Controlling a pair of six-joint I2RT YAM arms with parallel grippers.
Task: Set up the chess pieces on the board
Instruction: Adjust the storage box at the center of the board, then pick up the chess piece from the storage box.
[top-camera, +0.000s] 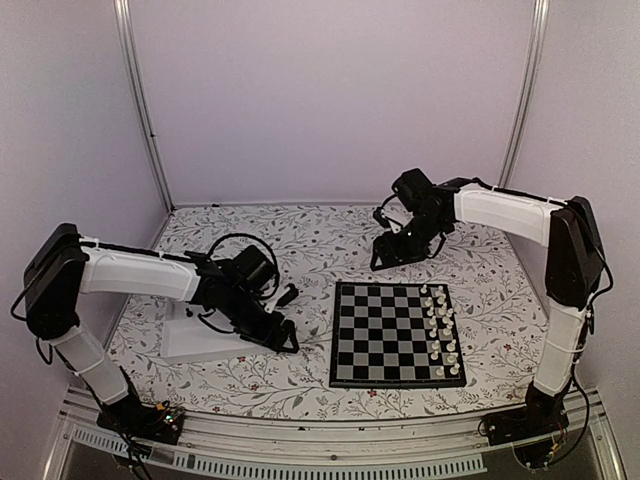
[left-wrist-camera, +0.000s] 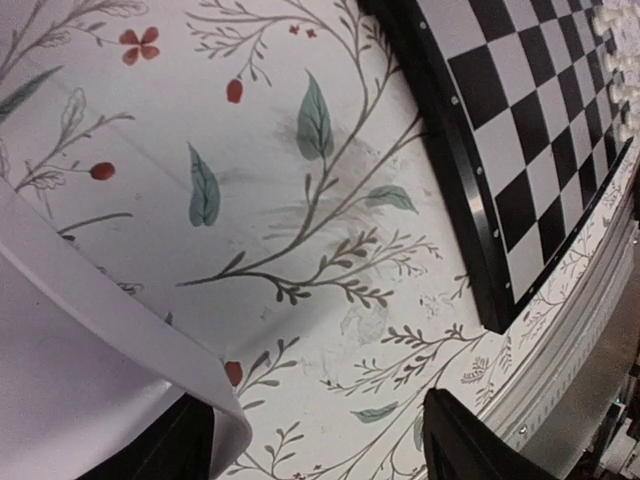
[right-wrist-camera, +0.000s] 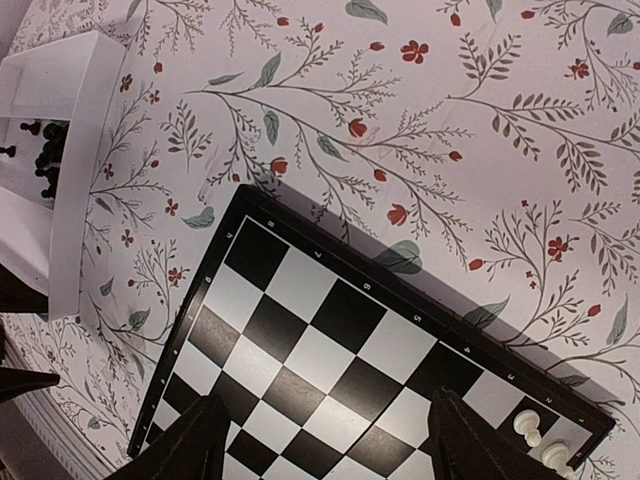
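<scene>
Hovering at the tray (top-camera: 190, 338) edge, left fingers (left-wrist-camera: 470, 445) stand spread and empty, seemingly placed to reach the black pieces (right-wrist-camera: 48, 150) heaped inside. Right fingers (right-wrist-camera: 465, 445), likewise spread and empty, hang above the board (top-camera: 385, 335). White pieces (top-camera: 440, 330) fill its right files; the left files are bare, presumably reserved for black.

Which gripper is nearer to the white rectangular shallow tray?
Left. The left gripper hangs at the edge of the white rectangular shallow tray; the right gripper hangs by the far corner of the black-and-white chequered chessboard, well away.
</scene>
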